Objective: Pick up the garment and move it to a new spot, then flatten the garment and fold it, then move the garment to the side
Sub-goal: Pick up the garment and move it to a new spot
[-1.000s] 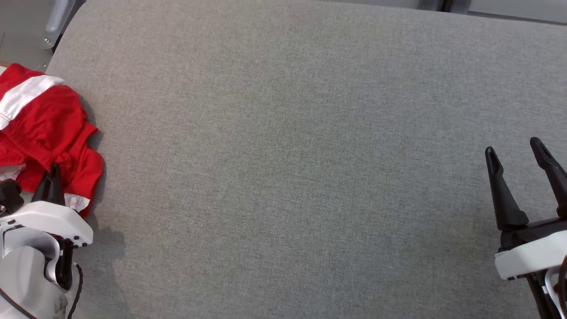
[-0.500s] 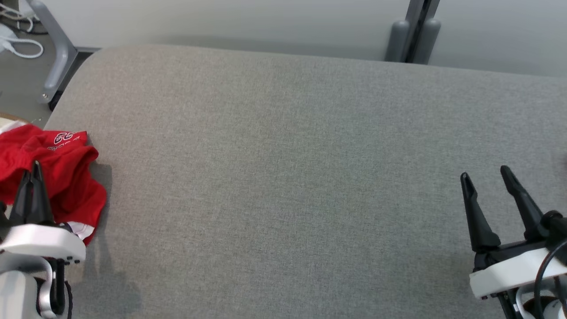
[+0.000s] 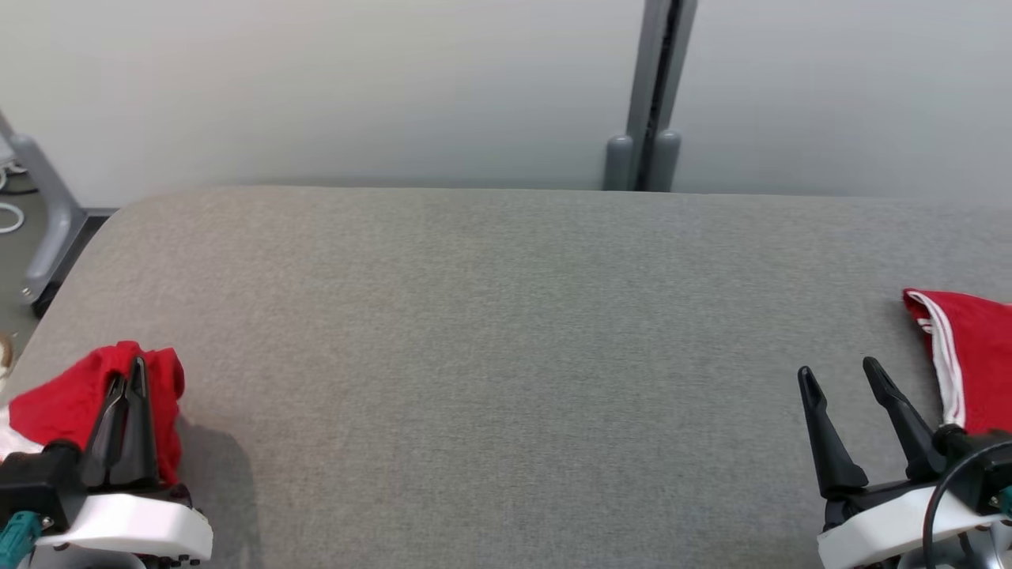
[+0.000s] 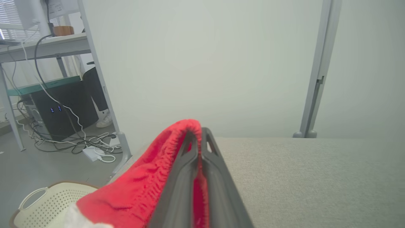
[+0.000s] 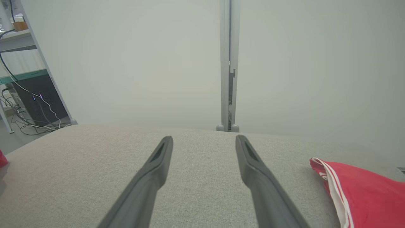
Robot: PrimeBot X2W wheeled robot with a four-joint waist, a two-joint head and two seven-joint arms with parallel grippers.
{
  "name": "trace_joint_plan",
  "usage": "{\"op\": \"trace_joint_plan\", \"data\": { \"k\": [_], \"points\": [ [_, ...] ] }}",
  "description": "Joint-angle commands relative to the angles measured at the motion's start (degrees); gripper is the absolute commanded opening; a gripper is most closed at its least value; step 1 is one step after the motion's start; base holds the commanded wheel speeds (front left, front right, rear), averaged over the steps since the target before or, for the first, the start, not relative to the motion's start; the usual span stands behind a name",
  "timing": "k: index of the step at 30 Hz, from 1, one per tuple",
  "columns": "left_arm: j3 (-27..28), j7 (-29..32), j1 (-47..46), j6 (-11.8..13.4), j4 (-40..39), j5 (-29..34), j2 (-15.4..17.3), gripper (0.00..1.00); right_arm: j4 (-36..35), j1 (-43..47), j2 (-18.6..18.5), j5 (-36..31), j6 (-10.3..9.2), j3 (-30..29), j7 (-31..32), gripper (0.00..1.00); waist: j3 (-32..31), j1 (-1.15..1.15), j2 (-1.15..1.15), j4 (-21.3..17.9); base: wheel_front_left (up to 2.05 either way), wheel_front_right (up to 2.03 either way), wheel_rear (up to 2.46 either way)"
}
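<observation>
Left gripper (image 3: 130,375) at the near left edge of the grey padded table (image 3: 506,356): fingers pinched shut on the garment (image 3: 63,407), red fabric bunched over the tips (white patch at its near side). Right gripper (image 3: 838,370), near right: fingers spread wide, holding nothing. Striped red cloth (image 3: 976,356) lies just right of it.

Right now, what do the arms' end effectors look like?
The left end effector and right end effector match: two long, tapered dark fingers on a white housing. A black cable loops beside the right one; a teal fitting sits by the left's base.
</observation>
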Motion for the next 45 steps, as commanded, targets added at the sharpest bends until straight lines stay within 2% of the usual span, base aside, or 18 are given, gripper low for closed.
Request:
{"op": "trace_joint_plan", "data": {
  "k": [1,11,18,25,31,38,39,40,45],
  "points": [
    [-0.4,0.8,1.0,0.5,-2.4,0.7,0.4,0.0,0.2,0.4,-0.1,0.4,0.02,0.1,-0.5,1.0,-0.8,0.0,0.0,-1.9,0.0,0.0,0.0],
    [-7.7,2.6,-3.0,-1.5,-8.1,2.8,-1.9,0.0,-1.0,-0.9,-0.2,0.6,0.02,-0.2,-0.2,1.0,1.8,0.0,0.0,-7.3,0.0,0.0,0.0],
    [-16.8,2.3,-12.9,-6.4,-6.3,4.4,-5.9,0.0,-2.0,-2.5,0.7,0.5,0.02,-1.1,-1.1,1.0,6.9,0.0,0.0,-11.6,0.0,0.0,0.0],
    [-28.2,2.0,-22.6,-12.9,1.8,5.9,-11.1,0.0,-1.1,-5.0,1.8,1.1,0.02,-0.9,-3.3,1.0,13.1,0.0,0.0,-15.9,0.0,0.0,0.0],
    [-34.6,1.1,-25.9,-14.8,11.1,5.1,-12.9,0.0,0.1,-6.4,2.3,1.4,0.02,-0.7,-5.0,1.0,16.3,0.0,0.0,-17.7,0.0,0.0,0.0],
    [-37.7,-1.2,-28.7,-15.4,20.9,2.3,-14.0,0.0,1.6,-7.4,2.5,1.7,0.02,-0.5,-6.1,1.0,17.6,0.0,0.0,-18.1,0.0,0.0,0.0],
    [-37.7,-2.3,-28.9,-15.4,21.4,2.1,-14.1,0.37,1.9,-7.4,2.5,1.7,0.02,-0.7,-6.2,1.0,17.4,0.0,0.0,-17.9,0.0,0.0,0.0],
    [-38.1,-3.0,-28.9,-15.4,22.0,1.9,-14.2,1.0,2.2,-7.3,2.5,1.7,0.02,-1.0,-6.1,1.0,17.2,0.0,0.0,-17.7,0.0,0.0,0.0],
    [-37.9,-5.4,-29.4,-14.7,22.5,1.4,-14.3,1.0,3.0,-6.9,2.5,1.0,0.02,-1.5,-5.8,1.0,14.6,0.0,0.0,-16.3,0.0,0.0,0.0]
  ]
}}
